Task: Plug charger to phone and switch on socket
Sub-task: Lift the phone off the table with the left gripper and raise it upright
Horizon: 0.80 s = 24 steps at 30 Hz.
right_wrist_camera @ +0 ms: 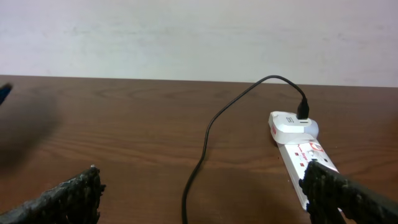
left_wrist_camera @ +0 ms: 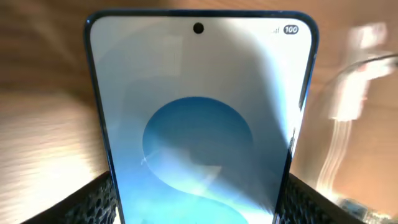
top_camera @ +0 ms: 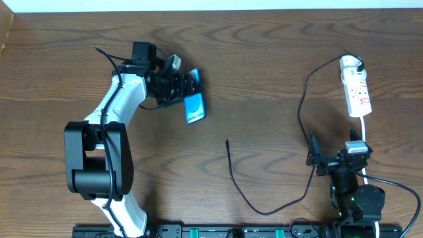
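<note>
Across the brown wooden table (top_camera: 264,46), the white left arm (top_camera: 122,99) reaches to the far left. The left gripper (top_camera: 187,91) is closed partway on the phone (top_camera: 195,108), its fingers (left_wrist_camera: 93,202) pressing the two long edges around the middle. From the left wrist, the camera-hole end of the lit blue screen points away from the gripper. The charging port is therefore probably at the free end that sticks out toward the robot.

The right gripper (top_camera: 336,153) is at the near right with its jaws spread wide and nothing between them. Just ahead of it, slightly to its right, lies the power strip (top_camera: 357,89), its long axis running away from the robot. Its white cord (top_camera: 365,129) trails back past the gripper.

The charger cable (top_camera: 301,112) leaves the strip's far end, loops toward the robot and curves left to its plug tip (top_camera: 227,141). The tip lies loose between the arms, pointing away from the robot and well apart from the phone. It is to the left of the empty right gripper; the left gripper is nearer but occupied. Bare table surrounds the tip, and no edge crowds it.
</note>
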Motion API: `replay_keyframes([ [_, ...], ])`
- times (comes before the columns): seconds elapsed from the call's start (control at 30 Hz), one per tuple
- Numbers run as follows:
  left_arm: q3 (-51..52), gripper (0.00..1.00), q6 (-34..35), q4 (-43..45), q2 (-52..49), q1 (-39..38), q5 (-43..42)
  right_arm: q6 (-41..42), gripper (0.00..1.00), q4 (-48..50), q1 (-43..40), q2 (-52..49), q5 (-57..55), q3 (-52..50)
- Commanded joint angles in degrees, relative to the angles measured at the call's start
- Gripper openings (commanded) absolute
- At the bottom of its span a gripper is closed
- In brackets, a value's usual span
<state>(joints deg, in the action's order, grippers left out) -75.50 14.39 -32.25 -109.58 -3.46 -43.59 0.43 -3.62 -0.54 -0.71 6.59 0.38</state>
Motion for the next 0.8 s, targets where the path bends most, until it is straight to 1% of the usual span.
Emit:
replay_keyframes([
  [0.0,-0.24,0.07,18.84,3.54,1.92,0.17,-16.76,0.17,0.99,-0.24,0.52,0.33,-0.24,-0.07],
  [0.03,-0.24,0.07,24.48,4.48,1.92,0.17,-18.64,0.17,0.99,-0.24,0.52,0.33,-0.24,-0.07],
  [0.1,-0.24,0.07,32.11,4.74,1.92,0.17,-20.55,0.17,0.99,-0.24,0.52,0.33,-0.24,-0.07],
  [0.13,-0.24,0.07,37.99,4.74,1.92,0.17,-22.43,0.17,0.99,-0.24,0.52,0.33,-0.24,-0.07],
  [0.27,-0.24,0.07,46.88,4.74,1.92,0.17,-28.02,0.17,0.99,-0.24,0.52,0.33,-0.24,-0.07],
  [0.43,-0.24,0.07,52.26,4.76,1.92,0.17,-34.32,0.17,0.99,-0.24,0.52,0.33,-0.24,-0.07],
  [0.63,-0.24,0.07,53.75,4.74,1.92,0.17,-40.98,0.17,0.99,-0.24,0.52,0.33,-0.24,-0.07],
  [0.77,-0.24,0.07,56.26,4.74,1.92,0.17,-42.42,0.17,0.99,-0.24,0.52,0.33,-0.24,-0.07],
])
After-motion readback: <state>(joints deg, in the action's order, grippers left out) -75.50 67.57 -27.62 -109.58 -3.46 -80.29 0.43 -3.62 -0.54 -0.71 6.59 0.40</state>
